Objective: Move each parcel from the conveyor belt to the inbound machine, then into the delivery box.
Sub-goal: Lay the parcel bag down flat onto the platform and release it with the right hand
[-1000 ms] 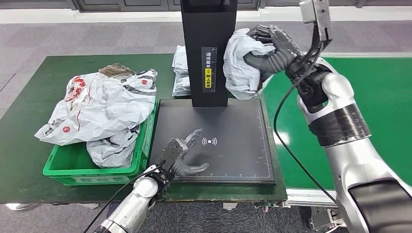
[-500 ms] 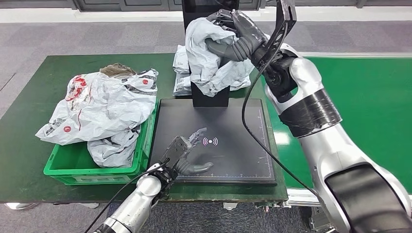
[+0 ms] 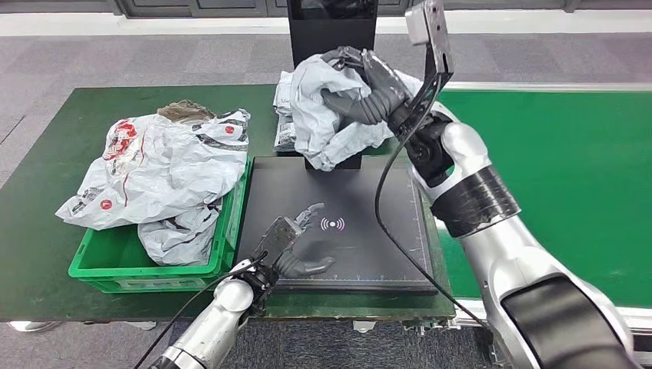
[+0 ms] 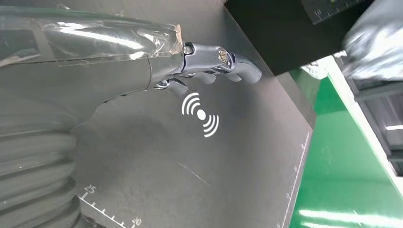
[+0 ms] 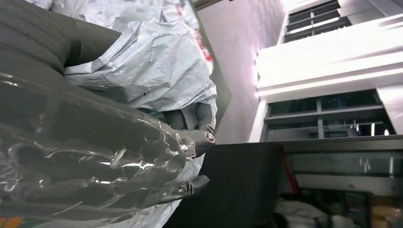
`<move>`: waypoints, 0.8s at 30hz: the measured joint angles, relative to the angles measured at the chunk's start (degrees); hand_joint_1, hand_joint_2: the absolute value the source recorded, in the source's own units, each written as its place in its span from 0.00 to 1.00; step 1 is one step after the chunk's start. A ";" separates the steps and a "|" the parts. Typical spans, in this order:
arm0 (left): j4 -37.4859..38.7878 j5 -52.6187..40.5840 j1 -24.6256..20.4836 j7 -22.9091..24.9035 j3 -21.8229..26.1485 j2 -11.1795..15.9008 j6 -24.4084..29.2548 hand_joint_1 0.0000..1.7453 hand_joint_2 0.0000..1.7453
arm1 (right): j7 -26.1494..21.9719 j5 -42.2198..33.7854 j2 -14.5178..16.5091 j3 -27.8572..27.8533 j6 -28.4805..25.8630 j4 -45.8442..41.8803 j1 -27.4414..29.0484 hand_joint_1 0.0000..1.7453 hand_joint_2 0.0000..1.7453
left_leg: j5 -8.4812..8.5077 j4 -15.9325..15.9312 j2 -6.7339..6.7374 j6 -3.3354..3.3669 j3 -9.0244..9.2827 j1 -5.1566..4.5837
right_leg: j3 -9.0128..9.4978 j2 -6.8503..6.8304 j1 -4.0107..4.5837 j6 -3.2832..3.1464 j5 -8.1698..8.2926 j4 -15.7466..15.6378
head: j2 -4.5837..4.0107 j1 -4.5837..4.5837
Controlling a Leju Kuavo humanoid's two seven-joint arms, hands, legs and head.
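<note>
Item, in transit: crumpled grey plastic mailer parcel (image 3: 327,115), being clasped by the right hand (image 3: 369,88) and hanging above the far edge of the flat black scanning plate of the inbound machine (image 3: 377,238), likely for reading. Left hand (image 3: 292,246) is idling over the plate's near edge, fingers apart, holding nothing, probably waiting to receive. Green plastic delivery box (image 3: 92,269) is sitting beside the plate, already heaped with white mailer bags (image 3: 154,165).
</note>
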 joint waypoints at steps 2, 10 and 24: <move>-0.16 -0.35 0.37 0.00 0.59 0.01 0.13 0.00 1.00 | -1.49 1.17 -0.02 0.03 0.28 -0.34 2.73 0.00 1.00 | 0.00 0.00 0.00 0.00 0.00 0.00 | 0.00 0.00 0.00 0.00 0.00 0.00 | 0.00 0.00; -2.26 -1.42 3.01 0.13 3.43 0.43 0.80 0.00 1.00 | -4.87 7.29 -0.59 2.62 -0.50 -7.77 17.27 0.00 1.00 | -0.05 0.00 0.00 0.01 -0.05 0.00 | -0.07 0.01 0.00 -0.02 -0.04 -0.01 | 0.00 -0.01; -4.29 -2.13 4.60 0.68 5.19 0.53 0.98 0.00 1.00 | -5.23 12.50 -1.39 4.01 -0.57 -12.73 25.78 0.00 1.00 | -0.04 0.00 0.01 0.01 -0.09 0.00 | -0.10 0.01 0.00 -0.02 -0.04 -0.01 | 0.00 0.00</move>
